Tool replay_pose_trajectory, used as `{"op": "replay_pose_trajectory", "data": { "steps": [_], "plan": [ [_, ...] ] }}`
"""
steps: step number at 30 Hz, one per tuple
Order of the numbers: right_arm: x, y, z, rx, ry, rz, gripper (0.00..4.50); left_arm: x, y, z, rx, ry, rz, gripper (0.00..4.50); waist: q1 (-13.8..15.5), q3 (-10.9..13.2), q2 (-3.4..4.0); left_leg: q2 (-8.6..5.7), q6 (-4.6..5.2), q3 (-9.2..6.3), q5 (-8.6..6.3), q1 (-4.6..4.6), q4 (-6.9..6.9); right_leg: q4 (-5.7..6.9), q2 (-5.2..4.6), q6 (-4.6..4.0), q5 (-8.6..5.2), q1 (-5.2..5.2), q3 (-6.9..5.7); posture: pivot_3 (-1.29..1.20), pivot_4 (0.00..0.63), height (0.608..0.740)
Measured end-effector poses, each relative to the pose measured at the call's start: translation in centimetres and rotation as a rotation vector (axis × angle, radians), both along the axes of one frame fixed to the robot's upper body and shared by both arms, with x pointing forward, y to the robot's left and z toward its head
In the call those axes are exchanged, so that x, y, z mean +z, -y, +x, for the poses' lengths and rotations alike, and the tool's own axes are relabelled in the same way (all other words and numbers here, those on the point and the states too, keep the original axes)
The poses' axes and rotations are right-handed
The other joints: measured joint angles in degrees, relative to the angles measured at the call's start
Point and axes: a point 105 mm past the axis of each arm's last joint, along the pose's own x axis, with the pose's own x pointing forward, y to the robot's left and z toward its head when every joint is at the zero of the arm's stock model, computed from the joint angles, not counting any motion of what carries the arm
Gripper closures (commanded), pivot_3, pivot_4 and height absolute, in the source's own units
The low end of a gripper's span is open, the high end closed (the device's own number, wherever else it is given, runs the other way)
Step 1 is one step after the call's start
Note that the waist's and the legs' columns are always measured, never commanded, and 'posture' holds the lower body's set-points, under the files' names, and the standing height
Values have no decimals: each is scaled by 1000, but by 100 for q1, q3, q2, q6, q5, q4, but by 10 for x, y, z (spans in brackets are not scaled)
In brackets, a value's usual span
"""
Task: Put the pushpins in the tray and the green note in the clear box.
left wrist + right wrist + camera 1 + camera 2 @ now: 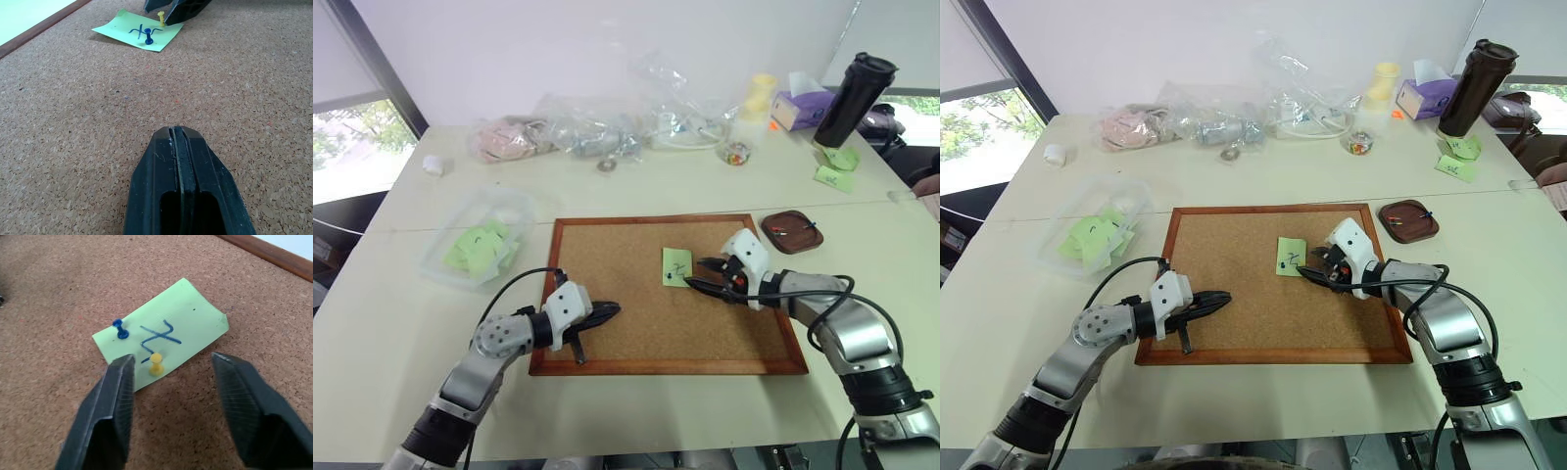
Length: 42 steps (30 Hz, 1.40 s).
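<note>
The green note (166, 335) lies on the cork board (626, 294), held down by a blue pushpin (120, 329) and a yellow pushpin (156, 363). My right gripper (173, 360) is open at the note's near edge. Its two fingers (117, 396) stand either side of the yellow pin without touching it. My left gripper (607, 311) is shut and empty, low over the board's front left part, pointing toward the note (139, 32). The dark brown tray (793, 232) sits just off the board's right rear corner. The clear box (450, 230) with lime slips is left of the board.
Crumpled clear plastic bags (597, 127) lie along the back of the table. At the back right stand a small clear cup (737, 152), a purple tissue box (803, 108) and a black tumbler (857, 98), with loose green notes (837, 162) beside it.
</note>
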Motion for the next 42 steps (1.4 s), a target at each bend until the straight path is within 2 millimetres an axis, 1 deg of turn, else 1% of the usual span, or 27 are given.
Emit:
{"op": "replay_pose_trajectory", "data": {
  "steps": [3, 6, 7, 9, 10, 28, 31, 33, 35, 36, 37, 38, 39, 42],
  "plan": [
    [-2, -2, 0, 11, -2, -9, 1699, 0, 0, 0, 3, -3, 0, 4500, -4, 0, 0, 0, 0, 0, 0, 0, -1, 0, 0, 0, 0, 0, 0, 0, 150, 740],
    [-4, -4, -1, 18, -9, -11, 2490, 0, 0, 0, 3, -3, 0, 4500, -4, 0, 0, 0, 0, 0, 0, 0, -1, 0, 0, 0, 0, -1, 0, 0, 150, 740],
    [-4, -4, -1, 18, -6, -14, 3061, 0, 0, 0, 3, -3, 0, 4500, -3, 0, 0, 0, 0, 0, 0, 0, -1, 0, 0, 0, 0, 0, 0, 0, 150, 740],
    [-4, -4, -1, 22, -4, -15, 3906, 0, 0, 0, 4, -3, 0, 4500, -5, 0, 0, 0, 0, 0, 0, 0, -1, 0, 0, 0, 0, 0, 0, 0, 150, 740],
    [-4, -5, -2, 32, -4, -15, 4459, 0, 0, 0, 4, -3, 0, 4500, -5, 0, 0, 0, 0, 0, 0, 0, -1, 0, 0, 0, 0, 0, 0, 0, 150, 740],
    [-4, -3, -3, 36, -4, -23, 4459, -1, 0, 0, 14, 0, -3, 4500, 5, -2, -2, 0, 0, 0, 0, 2, -2, -1, 0, 0, 0, 1, 0, 0, 150, 740],
    [-4, 0, -3, 12, 5, -24, 3558, -1, 1, 0, 12, 0, -4, 4500, 7, -2, -2, 0, 0, 0, 0, 1, -1, -1, 0, 0, 0, 1, 1, 0, 150, 740],
    [-2, 4, -1, -15, 16, -26, 2627, -1, 1, 0, 13, 0, -4, 4500, 6, -2, -2, -1, 0, 0, 0, 1, -2, -1, 0, 0, 0, 1, 1, 0, 150, 740],
    [0, 9, 2, -42, 27, -37, 1593, -1, 1, -1, 13, -1, -4, 4500, 7, -2, -1, 0, 0, -1, 0, 1, -2, -1, 0, 0, 0, 1, 0, 0, 150, 740],
    [-1, 11, 2, -50, 27, -47, 1593, -1, 1, -1, 13, -1, -4, 4500, 7, -2, -1, 0, 0, -1, 0, 1, -2, -1, 0, 0, 0, 1, 0, 0, 150, 740],
    [0, 13, 2, -55, 20, -42, 1167, -1, 1, -1, 13, -1, -4, 4500, 6, -2, -1, 0, 0, -1, 0, 1, -2, -1, 0, 0, 0, 1, 0, 0, 150, 740],
    [0, 13, 2, -57, 13, -33, 834, -1, 1, -1, 13, -1, -4, 4500, 6, -2, -1, 0, 0, -1, 0, 1, -2, -1, 0, 0, 0, 1, 0, 0, 150, 740],
    [0, 14, 1, -59, 10, -29, 606, -1, 0, -1, 12, -1, -4, 4500, 6, -2, -1, 0, 0, -1, 0, 1, -2, -1, 0, 0, 0, 1, 0, 0, 150, 740],
    [1, 13, 1, -56, 12, -30, 606, -1, 1, -1, 12, -1, -3, 4500, 6, -2, -1, 0, 0, -1, 0, 1, -2, -2, -1, 0, 0, 1, 1, 0, 150, 740]
  ]
}}
